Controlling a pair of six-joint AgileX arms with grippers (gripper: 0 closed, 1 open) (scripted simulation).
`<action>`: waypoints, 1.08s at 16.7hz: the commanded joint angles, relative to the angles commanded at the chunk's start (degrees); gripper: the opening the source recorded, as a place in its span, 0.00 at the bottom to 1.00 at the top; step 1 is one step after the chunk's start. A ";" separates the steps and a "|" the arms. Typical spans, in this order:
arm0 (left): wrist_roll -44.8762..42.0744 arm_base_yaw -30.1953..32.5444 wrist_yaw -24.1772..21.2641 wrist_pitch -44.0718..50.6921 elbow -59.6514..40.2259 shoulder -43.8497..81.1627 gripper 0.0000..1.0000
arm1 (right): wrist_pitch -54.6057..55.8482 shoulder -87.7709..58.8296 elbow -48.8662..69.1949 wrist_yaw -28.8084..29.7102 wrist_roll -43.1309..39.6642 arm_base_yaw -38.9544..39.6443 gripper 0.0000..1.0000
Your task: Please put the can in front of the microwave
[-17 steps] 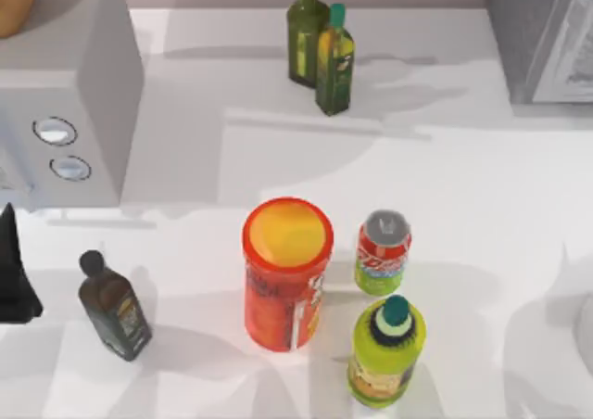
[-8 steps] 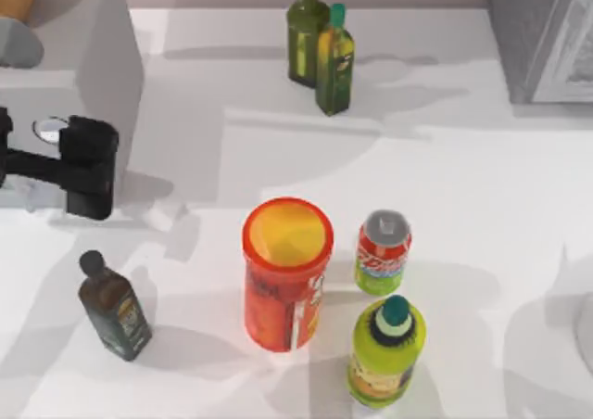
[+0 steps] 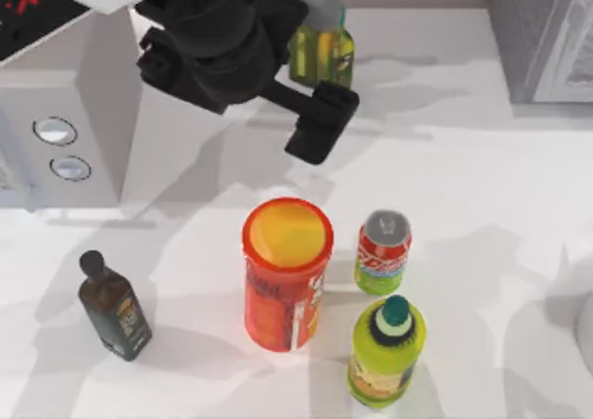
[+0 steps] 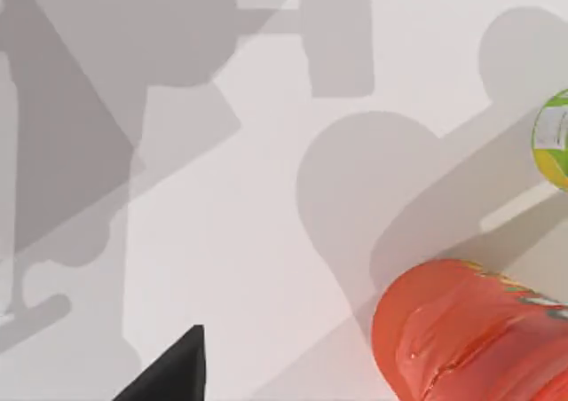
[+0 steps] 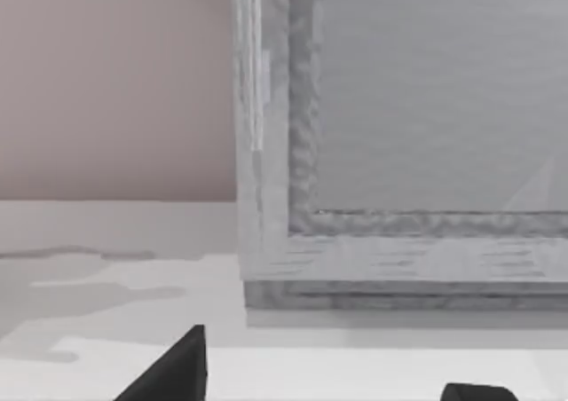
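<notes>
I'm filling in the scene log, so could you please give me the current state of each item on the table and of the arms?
can: upright, untouched, beside the orange-red tube.
orange-red tube: upright, yellow lid on.
yellow-green bottle: upright, teal cap on.
dark bottle: upright, capped.
microwave: at the table's left, dials facing front.
left gripper: above the table, empty, behind the tube.
</notes>
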State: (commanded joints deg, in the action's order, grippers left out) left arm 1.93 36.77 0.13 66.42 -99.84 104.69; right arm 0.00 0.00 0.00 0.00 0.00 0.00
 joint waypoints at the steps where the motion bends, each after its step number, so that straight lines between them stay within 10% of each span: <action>1: 0.08 1.93 -0.02 3.38 -5.61 5.78 1.00 | 0.00 0.00 0.00 0.00 0.00 0.00 1.00; 8: 0.63 11.48 -0.44 18.84 -33.32 31.95 1.00 | 0.00 0.00 0.00 0.00 0.00 0.00 1.00; 18: 0.64 12.55 -0.53 19.62 -35.55 34.63 1.00 | 0.00 0.00 0.00 0.00 0.00 0.00 1.00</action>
State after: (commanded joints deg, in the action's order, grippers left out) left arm 2.57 49.32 -0.40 86.03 -135.39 139.32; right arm 0.00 0.00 0.00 0.00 0.00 0.00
